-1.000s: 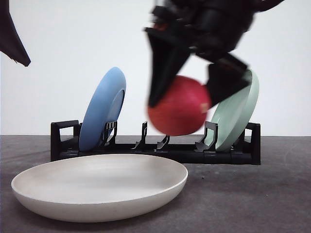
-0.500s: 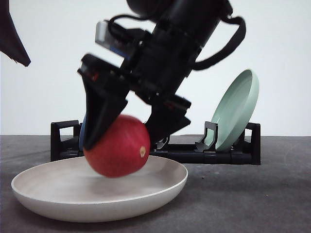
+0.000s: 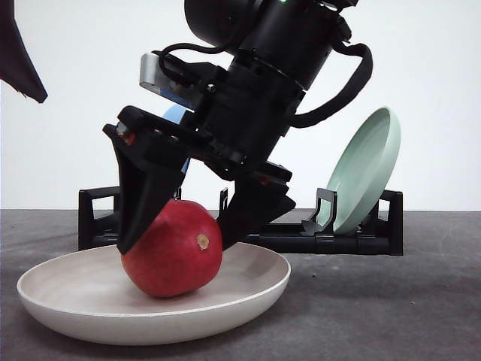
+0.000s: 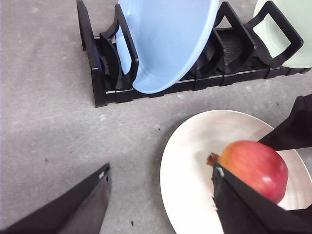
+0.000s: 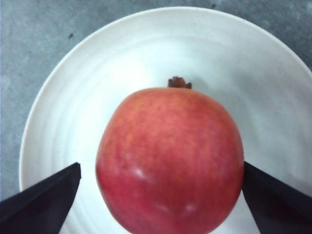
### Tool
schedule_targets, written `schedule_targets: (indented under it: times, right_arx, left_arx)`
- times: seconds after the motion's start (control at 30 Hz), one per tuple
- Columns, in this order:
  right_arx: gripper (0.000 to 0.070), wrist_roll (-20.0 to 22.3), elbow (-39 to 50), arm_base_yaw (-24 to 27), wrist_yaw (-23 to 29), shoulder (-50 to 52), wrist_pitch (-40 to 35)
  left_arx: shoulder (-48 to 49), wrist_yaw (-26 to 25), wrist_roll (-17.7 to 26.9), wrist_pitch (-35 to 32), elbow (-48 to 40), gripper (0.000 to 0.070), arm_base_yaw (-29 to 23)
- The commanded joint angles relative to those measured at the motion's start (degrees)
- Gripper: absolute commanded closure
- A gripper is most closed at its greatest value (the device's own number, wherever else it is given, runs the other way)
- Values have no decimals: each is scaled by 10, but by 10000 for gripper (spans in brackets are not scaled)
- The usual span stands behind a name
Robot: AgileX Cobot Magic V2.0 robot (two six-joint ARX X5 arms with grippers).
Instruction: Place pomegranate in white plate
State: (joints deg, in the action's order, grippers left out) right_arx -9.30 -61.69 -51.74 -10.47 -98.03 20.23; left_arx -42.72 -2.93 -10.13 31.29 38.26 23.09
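There is one pomegranate (image 3: pixel 172 250), red and round, and it sits inside the white plate (image 3: pixel 248 292). The right jaws (image 3: pixel 171 242) come down over the fruit, one black finger (image 3: pixel 139 197) on each side of it. In the right wrist view the fruit (image 5: pixel 170 161) lies right between the two finger tips (image 5: pixel 44 200), with its small brown nub pointing away from the jaws. A thin strip of plate (image 5: pixel 73 97) seems to show between the left tip and the fruit, so the jaws look let go, spread a bit wider than the fruit.

There are three plates. One is the white plate, lying flat on the gray surface (image 3: pixel 421 301) under the right jaws. One is a blue plate (image 4: pixel 165 39) and one is a pale green plate (image 3: pixel 364 169); both stand on edge in one black rack (image 3: pixel 353 237) behind the jaws. The blue plate is mostly hidden behind the right arm in the front view.

The left jaws (image 4: pixel 161 204) hang up high and off to the side, near the white plate's (image 4: pixel 187 170) rim. Their two fingers are far apart and hold nothing.

No words or labels can be read on anything.
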Motion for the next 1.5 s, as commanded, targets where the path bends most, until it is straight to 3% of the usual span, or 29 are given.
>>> schedule_targets:
  times: [0.0,0.1,0.2,0.43,0.8,1.13,1.37,1.43,1.47]
  right_arx:
    - [37,2,-10,-6,2,9,3]
    - [39,31,-8,-6,18,35,7]
    - [40,53,20,-5,29,73,-34]
    - [41,46,133,29,-34,180,-147]
    - [44,18,263,178,-81,359,-121]
    - [46,24,318,328,-78,502,-12]
    - [45,25,318,358,-60,532,-21]
    - [122,25,318,358,-59,535,-21]
    - [321,25,318,358,-57,535,-25]
  left_arx:
    - [-4,2,0,-4,7,311,2]
    - [-4,2,0,-4,7,311,2]
    - [-4,2,0,-4,7,311,2]
    - [-4,2,0,-4,7,311,2]
    - [-4,2,0,-3,7,311,2]
    - [-4,2,0,3,7,311,2]
    - [-3,1,0,6,7,311,2]
    - [-3,1,0,7,7,404,2]
    - [-3,1,0,6,7,589,2]
